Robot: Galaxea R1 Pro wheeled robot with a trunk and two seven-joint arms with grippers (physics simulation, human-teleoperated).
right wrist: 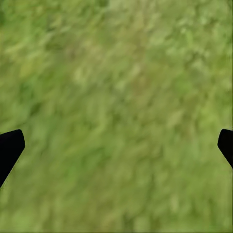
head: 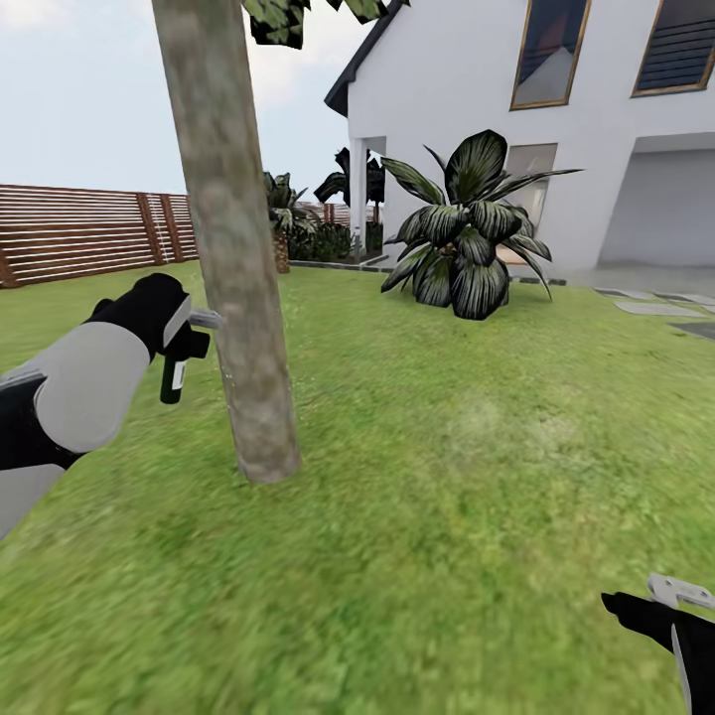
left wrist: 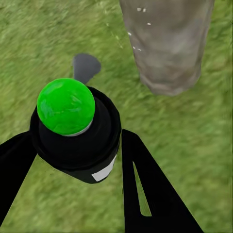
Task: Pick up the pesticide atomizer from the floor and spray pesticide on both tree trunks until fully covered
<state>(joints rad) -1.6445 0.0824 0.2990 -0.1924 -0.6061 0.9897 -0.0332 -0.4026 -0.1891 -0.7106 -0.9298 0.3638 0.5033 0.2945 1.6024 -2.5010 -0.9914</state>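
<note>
One tree trunk, a thick grey-brown column, rises from the grass floor at centre left of the head view. My left gripper is just left of it, shut on the pesticide atomizer, a small black bottle with a pale label. In the left wrist view the atomizer shows a green dome top between my black fingers, and the trunk beyond it carries a few white specks of pesticide. My right gripper hangs low at the right, open over bare grass.
A large dark-leaved plant stands in front of the white house. A brown slat fence closes the left side. Grey paving stones lie at the far right. Open lawn spreads to the right of the trunk.
</note>
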